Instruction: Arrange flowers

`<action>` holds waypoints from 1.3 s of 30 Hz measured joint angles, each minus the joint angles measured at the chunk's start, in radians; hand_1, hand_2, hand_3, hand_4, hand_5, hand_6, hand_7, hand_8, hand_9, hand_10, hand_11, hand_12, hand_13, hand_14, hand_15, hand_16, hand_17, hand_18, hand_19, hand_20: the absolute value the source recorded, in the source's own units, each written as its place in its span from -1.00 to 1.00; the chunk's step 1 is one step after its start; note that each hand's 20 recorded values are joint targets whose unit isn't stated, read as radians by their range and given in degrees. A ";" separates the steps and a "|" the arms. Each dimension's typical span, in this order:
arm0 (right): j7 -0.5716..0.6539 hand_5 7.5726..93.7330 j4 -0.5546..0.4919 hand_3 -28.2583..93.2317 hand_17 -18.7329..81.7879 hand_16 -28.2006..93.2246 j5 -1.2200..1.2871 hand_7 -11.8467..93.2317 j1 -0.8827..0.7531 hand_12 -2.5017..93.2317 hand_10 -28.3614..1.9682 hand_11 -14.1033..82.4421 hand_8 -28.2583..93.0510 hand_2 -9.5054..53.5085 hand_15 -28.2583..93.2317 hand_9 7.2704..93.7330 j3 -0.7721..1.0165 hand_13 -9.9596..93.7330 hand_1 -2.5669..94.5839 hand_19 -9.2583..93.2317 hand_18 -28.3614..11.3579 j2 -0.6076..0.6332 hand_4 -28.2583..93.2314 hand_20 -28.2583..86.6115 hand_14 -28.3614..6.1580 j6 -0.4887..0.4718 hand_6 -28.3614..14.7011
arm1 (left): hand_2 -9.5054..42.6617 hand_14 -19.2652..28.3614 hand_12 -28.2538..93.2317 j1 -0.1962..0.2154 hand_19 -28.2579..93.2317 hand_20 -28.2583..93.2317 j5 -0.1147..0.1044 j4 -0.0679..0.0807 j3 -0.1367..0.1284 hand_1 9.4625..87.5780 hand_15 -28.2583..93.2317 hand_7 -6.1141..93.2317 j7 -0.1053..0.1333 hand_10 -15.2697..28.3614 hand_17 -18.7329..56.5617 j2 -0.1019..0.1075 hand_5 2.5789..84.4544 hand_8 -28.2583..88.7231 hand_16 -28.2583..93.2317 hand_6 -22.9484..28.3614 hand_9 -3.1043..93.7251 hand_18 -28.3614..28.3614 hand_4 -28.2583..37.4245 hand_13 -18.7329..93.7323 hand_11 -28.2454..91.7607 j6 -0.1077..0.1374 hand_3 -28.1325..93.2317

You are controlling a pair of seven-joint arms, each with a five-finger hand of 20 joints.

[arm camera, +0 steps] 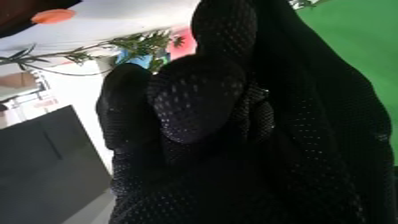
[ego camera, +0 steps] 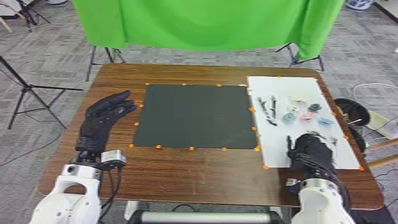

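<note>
Dark stems (ego camera: 264, 111) on white board (ego camera: 277, 155), long axes roughly front-to-back. Left hand (ego camera: 107, 111) fingers loosely extended; right hand (ego camera: 311, 148), can't tell grip.

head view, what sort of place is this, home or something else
Most likely a lab or studio set up for robot work, not a home: a green cloth hangs behind the table, a black tripod stands to the left, and orange markers edge a dark sheet.
</note>
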 measured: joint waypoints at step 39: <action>-0.037 0.12 -0.091 0.55 0.65 -0.05 0.027 -0.37 -0.074 -0.53 -0.24 -0.44 -0.67 -1.00 0.08 0.28 0.091 0.88 -0.20 0.77 0.00 0.006 -0.75 0.14 0.29 -0.005 0.15 | -1.00 0.48 -0.31 -0.002 -0.13 -0.08 -0.012 0.001 -0.001 -0.26 -0.05 -0.48 -0.009 0.26 -0.24 0.003 0.07 -0.67 -0.52 -0.03 0.04 0.47 -0.61 0.03 -0.13 -0.004 0.52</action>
